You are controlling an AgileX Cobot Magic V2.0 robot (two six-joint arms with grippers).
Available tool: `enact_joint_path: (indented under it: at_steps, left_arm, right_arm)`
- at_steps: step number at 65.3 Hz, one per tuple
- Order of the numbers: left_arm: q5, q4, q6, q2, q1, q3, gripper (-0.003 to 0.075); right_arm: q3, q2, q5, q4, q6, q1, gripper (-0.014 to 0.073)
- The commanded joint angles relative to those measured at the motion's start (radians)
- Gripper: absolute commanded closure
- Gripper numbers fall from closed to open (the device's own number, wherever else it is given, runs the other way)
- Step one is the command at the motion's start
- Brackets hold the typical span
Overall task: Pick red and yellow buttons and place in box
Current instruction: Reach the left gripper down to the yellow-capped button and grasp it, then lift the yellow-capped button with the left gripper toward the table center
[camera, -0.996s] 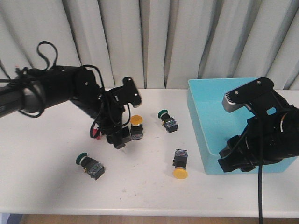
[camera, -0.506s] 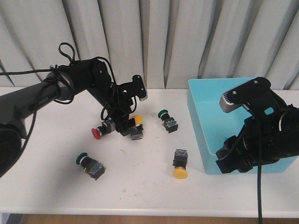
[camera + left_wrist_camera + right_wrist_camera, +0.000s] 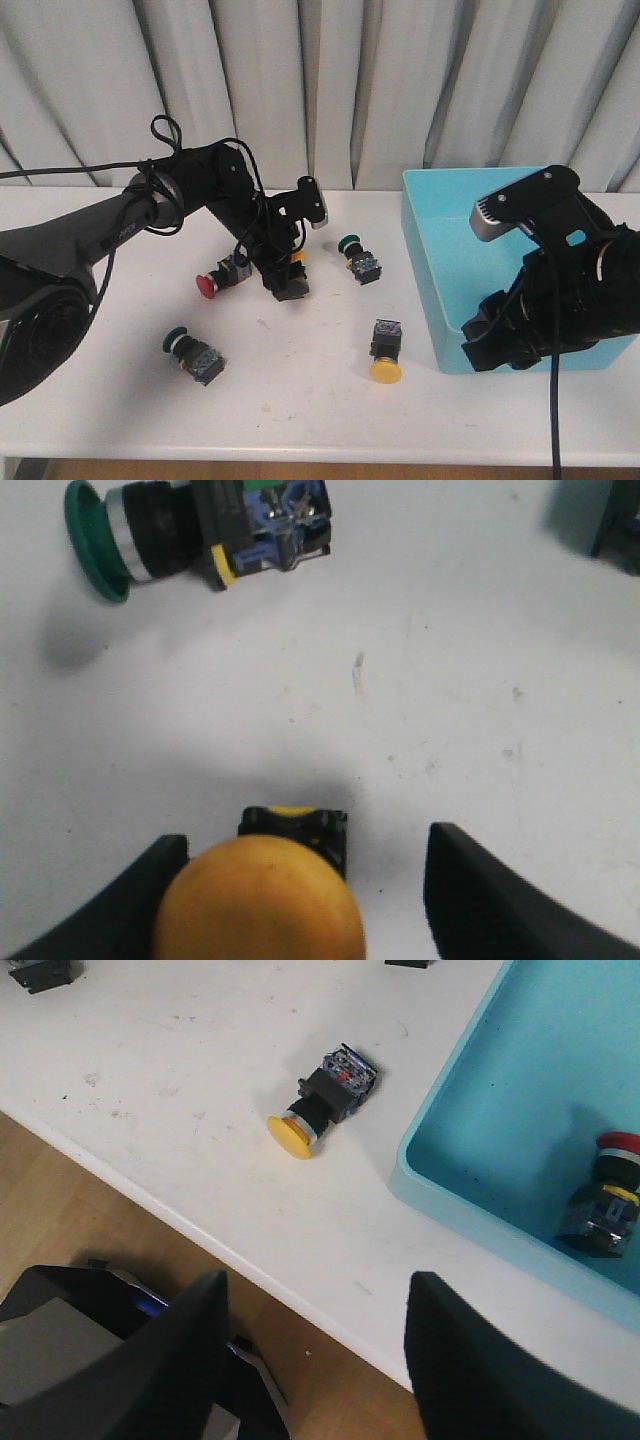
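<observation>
Yellow button (image 3: 262,898) stood cap-up between the spread fingers of the left tool (image 3: 300,900), left of the box (image 3: 432,262) on the tabletop (image 3: 120,400); fingers not touching it. Left arm reached low, wrist tipped downward. Button body mostly hidden in the front view. Right tool (image 3: 312,1360) held open over the tabletop edge, beside the box. A red button (image 3: 606,1192) lies inside the box, partly cropped.

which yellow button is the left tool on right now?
The far yellow button, sitting between the open left tool fingers beside the red button. The other yellow button lies untouched near the box.
</observation>
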Motion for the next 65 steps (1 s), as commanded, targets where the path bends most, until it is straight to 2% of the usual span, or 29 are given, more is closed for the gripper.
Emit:
enact_joint_path:
  at_steps: [1,19,26,49,65]
  left_arm:
    - [-0.017,-0.045,0.005,-0.067,0.000,-0.033,0.0318]
    - [-0.012,-0.005,-0.004,-0.067,0.000,-0.035,0.0501]
    - [0.006,0.022,-0.026,-0.084,0.000,-0.035,0.0540]
    - [0.081,0.039,-0.322,-0.225,0.000,-0.035,0.0559]
    - [0.100,0.037,-0.386,-0.322,0.000,-0.035,0.0559]
  right_arm:
    - [-0.024,-0.026,-0.045,0.008,-0.014,0.002,0.0193]
    - [-0.024,-0.026,-0.045,0.008,-0.014,0.002,0.0193]
    - [-0.024,-0.026,-0.045,0.008,-0.014,0.002,0.0193]
    - [-0.024,-0.026,-0.021,0.010,-0.007,0.002,0.0193]
    - [-0.024,-0.026,-0.006,0.012,-0.007,0.002,0.0193]
